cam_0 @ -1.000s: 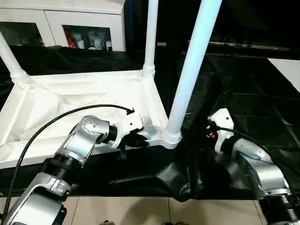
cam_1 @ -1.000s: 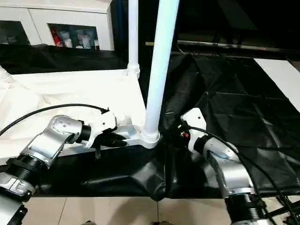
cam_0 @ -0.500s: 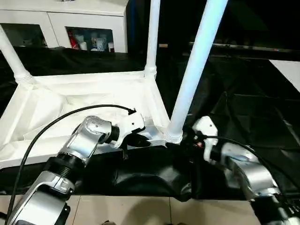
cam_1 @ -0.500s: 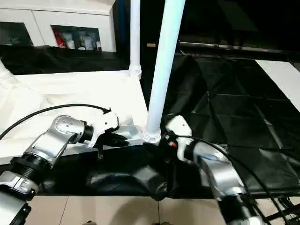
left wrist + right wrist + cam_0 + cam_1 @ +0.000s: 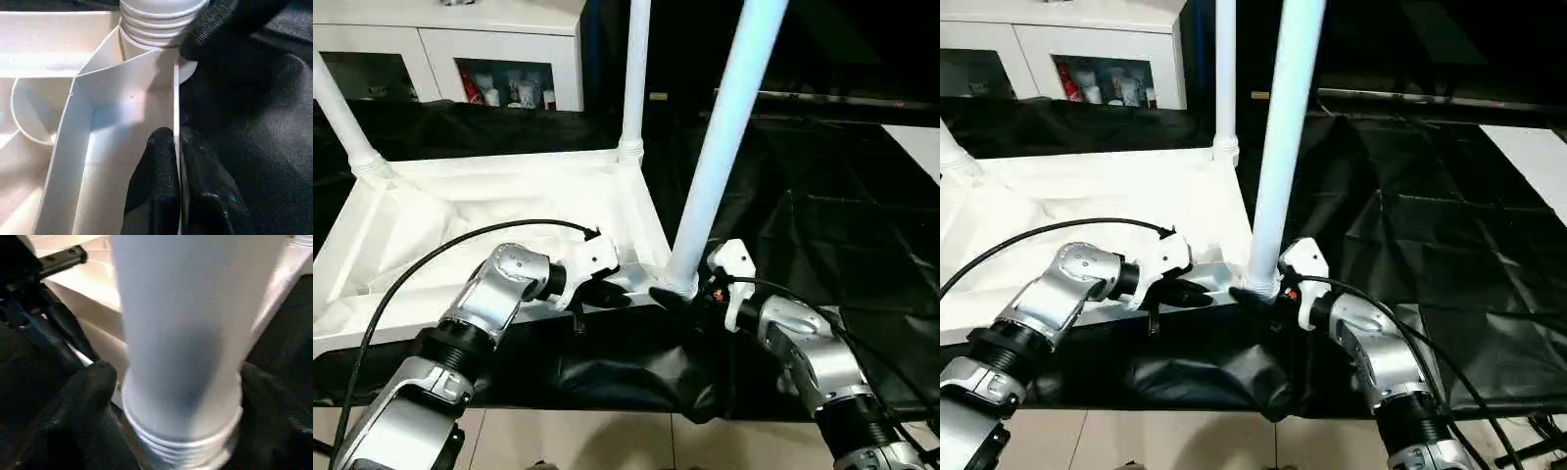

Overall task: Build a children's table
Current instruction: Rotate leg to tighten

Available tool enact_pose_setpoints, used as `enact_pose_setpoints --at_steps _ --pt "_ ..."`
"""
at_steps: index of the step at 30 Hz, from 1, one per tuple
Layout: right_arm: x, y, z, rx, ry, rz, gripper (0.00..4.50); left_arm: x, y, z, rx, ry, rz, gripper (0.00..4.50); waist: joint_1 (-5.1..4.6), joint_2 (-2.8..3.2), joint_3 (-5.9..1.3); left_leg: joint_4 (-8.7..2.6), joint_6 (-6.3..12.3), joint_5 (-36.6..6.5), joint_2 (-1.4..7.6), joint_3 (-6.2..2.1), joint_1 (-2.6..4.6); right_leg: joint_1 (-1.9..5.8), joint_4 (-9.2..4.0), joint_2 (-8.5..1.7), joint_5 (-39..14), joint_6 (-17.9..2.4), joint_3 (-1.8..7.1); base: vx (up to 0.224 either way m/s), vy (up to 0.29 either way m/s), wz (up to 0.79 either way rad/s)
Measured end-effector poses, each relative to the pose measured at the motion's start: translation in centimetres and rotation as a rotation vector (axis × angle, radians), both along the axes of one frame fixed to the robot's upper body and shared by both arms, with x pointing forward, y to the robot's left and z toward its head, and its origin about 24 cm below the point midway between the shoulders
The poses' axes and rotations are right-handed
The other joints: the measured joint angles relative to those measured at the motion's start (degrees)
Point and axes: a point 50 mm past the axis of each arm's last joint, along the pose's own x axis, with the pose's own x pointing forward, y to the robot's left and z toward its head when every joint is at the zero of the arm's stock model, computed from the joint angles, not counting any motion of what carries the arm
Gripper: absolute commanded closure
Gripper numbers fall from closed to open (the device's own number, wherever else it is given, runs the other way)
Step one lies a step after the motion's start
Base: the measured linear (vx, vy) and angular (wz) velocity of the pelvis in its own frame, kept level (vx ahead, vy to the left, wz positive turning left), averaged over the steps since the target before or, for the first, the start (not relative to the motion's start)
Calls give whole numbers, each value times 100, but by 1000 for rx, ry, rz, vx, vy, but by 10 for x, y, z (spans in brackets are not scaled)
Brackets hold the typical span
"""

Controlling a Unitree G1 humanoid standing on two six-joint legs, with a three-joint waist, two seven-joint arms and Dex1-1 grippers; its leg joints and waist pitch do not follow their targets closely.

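Right pincer moved in, open fingers now straddling near leg base; left pincer clamped on tabletop rim; leg likely being seated

The two head views look forward and down from above the robot's forearms, set slightly apart, and share the same scene: the upturned table top, its upright legs, the near leg, the black cloth and a white cabinet at the back. The left wrist view sits very close, looking along the left tool at the top's rim and the ribbed leg base. The right wrist view is closer still, facing the near leg's base; both wrist views share that corner socket
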Motion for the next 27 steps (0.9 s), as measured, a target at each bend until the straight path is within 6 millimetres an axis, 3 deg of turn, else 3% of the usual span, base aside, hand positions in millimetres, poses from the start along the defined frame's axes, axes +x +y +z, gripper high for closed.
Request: enact_pose_setpoints --at_steps 11,21,27 --pt "1 -2 -3 5 -2 -6 162 0 0 0 1 -4 0 450 0 6 1 0 0 0 0 0 0 1 0 -1 0 1 -1 0 0 0" --pt "3 0 -4 11 -7 -20 173 1 0 -1 -6 -2 13 450 -3 5 0 0 0 0 0 0 3 2 1 -1 0 1 -1 0 0 0" --pt "31 13 -7 13 1 -414 174 21 -31 -5 -30 -20 228 450 -49 22 -6 3 0 0 -13 2 4 6 -12 -13 0 1 -1 0 0 0"
